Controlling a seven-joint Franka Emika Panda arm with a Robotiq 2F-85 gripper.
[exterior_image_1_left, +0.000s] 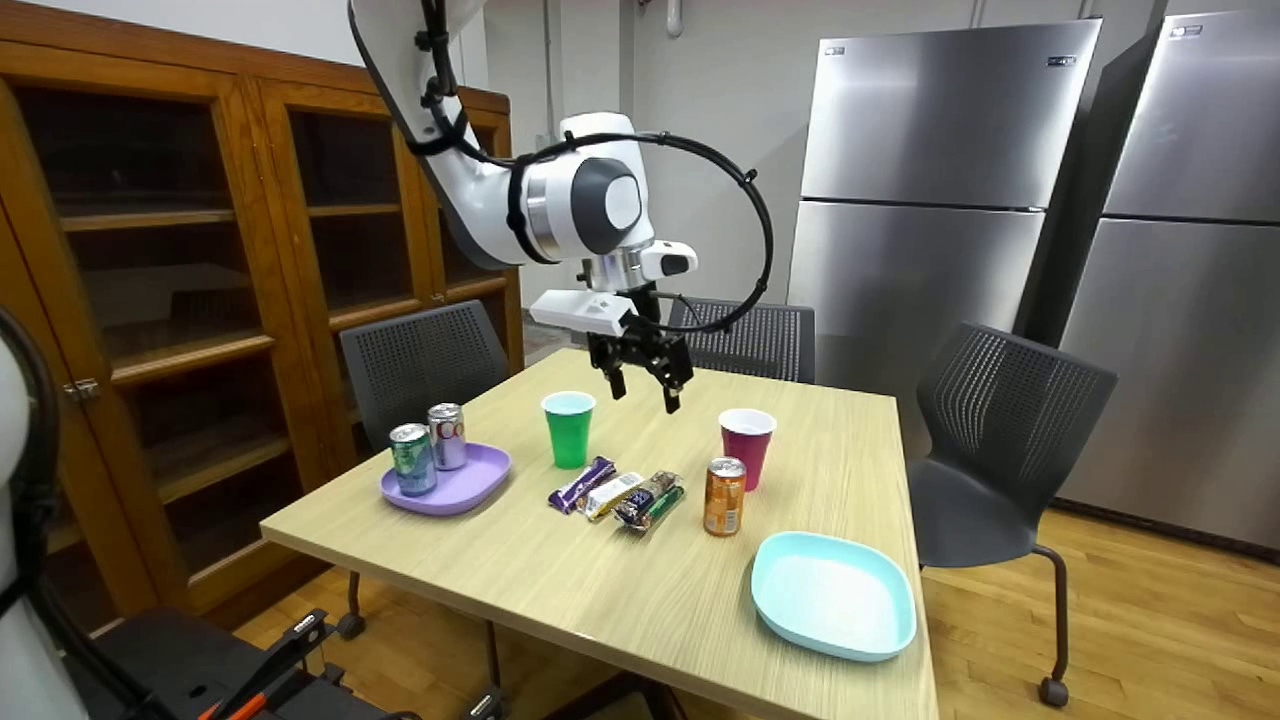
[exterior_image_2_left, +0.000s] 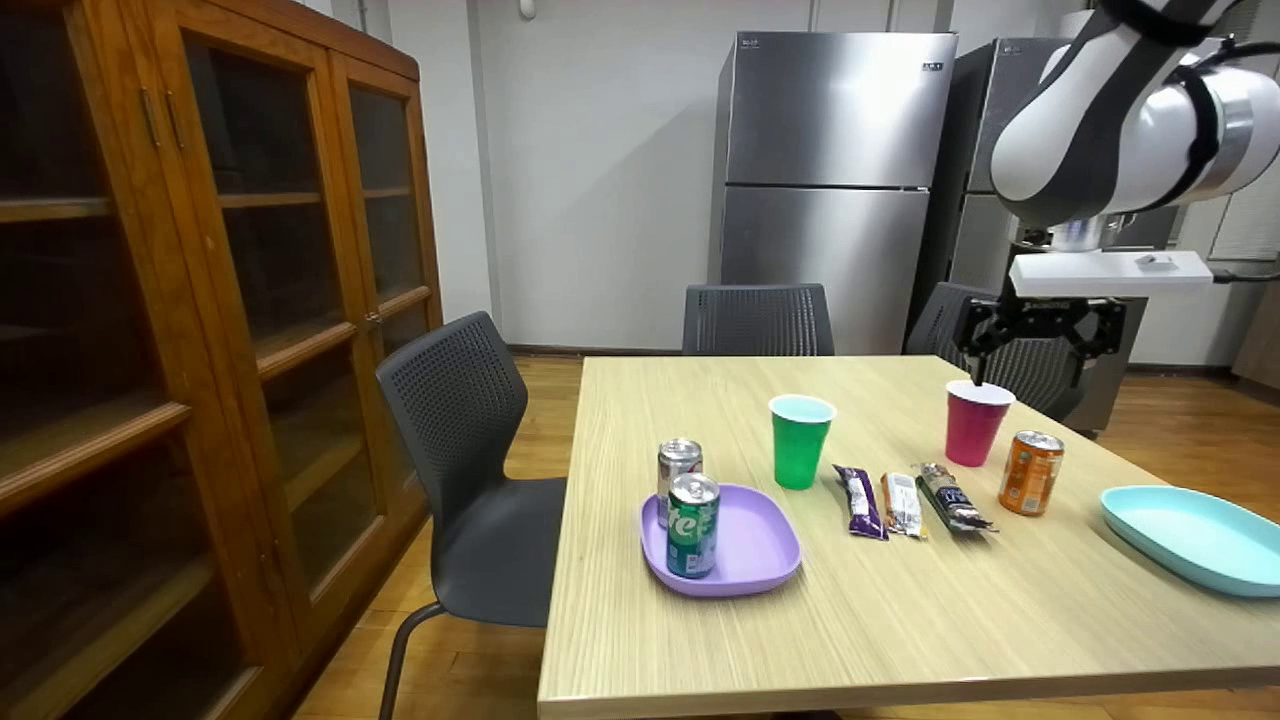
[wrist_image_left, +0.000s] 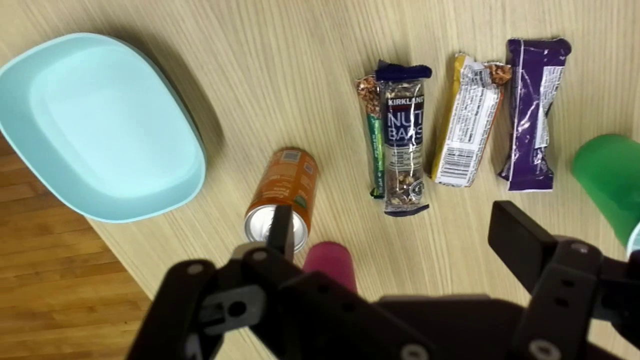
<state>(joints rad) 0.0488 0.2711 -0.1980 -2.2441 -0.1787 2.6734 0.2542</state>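
Observation:
My gripper (exterior_image_1_left: 645, 393) is open and empty, above the table, as the wrist view (wrist_image_left: 397, 225) also shows. It touches nothing. Below it in the wrist view lie several wrapped bars: a purple bar (wrist_image_left: 532, 115), a white-and-yellow bar (wrist_image_left: 467, 125), a clear-wrapped nut bar (wrist_image_left: 404, 140) and a narrow green bar (wrist_image_left: 376, 150) against it. An orange can (wrist_image_left: 287, 180) stands upright beside a magenta cup (wrist_image_left: 332, 265). The left finger partly hides the can top; the gripper hides much of the cup. A green cup (wrist_image_left: 607, 175) stands upright at the right edge.
A lavender plate (exterior_image_2_left: 755, 550) holds a green can (exterior_image_2_left: 692, 525) and a silver can (exterior_image_2_left: 680, 458). A light blue plate (exterior_image_1_left: 835, 595) lies near a table corner and shows nothing in it. Dark chairs (exterior_image_1_left: 1000, 430) surround the table. A wooden cabinet (exterior_image_1_left: 190, 330) and steel refrigerators (exterior_image_1_left: 930, 200) stand behind.

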